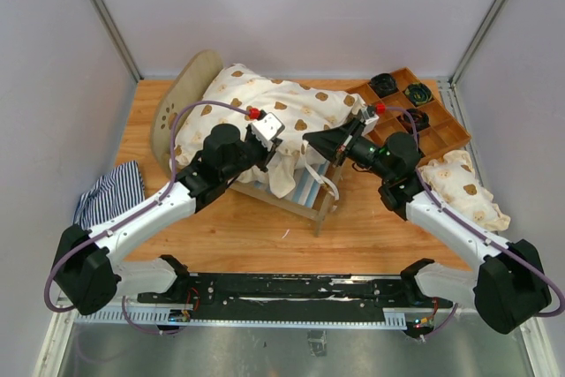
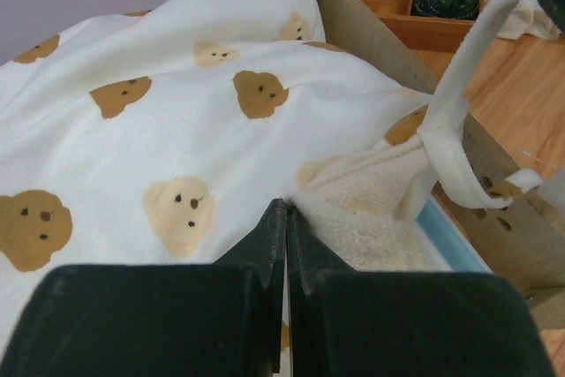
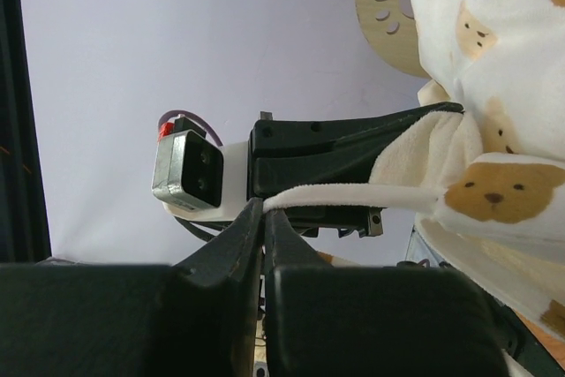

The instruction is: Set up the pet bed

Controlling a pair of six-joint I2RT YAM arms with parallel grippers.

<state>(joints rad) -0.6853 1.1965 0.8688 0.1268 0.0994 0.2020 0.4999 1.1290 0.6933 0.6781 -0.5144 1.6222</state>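
A wooden table [image 1: 229, 227] fills the view from above, with two robot arms reaching in from its near edge. At the centre stands the pet bed [image 1: 296, 203], a pale plywood frame with its rounded headboard at the far left and a strip of blue-and-white mattress [image 1: 309, 187] showing at the near corner. A cream blanket [image 1: 265, 99] printed with brown bear faces lies heaped over most of the bed and hides nearly all the mattress. It looks bunched rather than smooth, but the job appears to be at the stage of tying its straps to the frame. The left gripper [image 2: 284, 211] has its jaws pressed together on a fold of the blanket near the bed's near rail, probably to hold the cloth in place. The right gripper [image 3: 264, 211] has its jaws pinching a thin cream strap [image 3: 353, 193] that runs taut from the blanket's edge, most likely so the strap can be tied at the bed's near right corner. At the far right sits a brown tray [image 1: 441, 137] with square compartments holding dark items too small to make out. Just near of it lies a small matching bear-print pillow [image 1: 463, 187], apart from the bed. A striped cloth [image 1: 110, 192] lies crumpled at the table's left edge.
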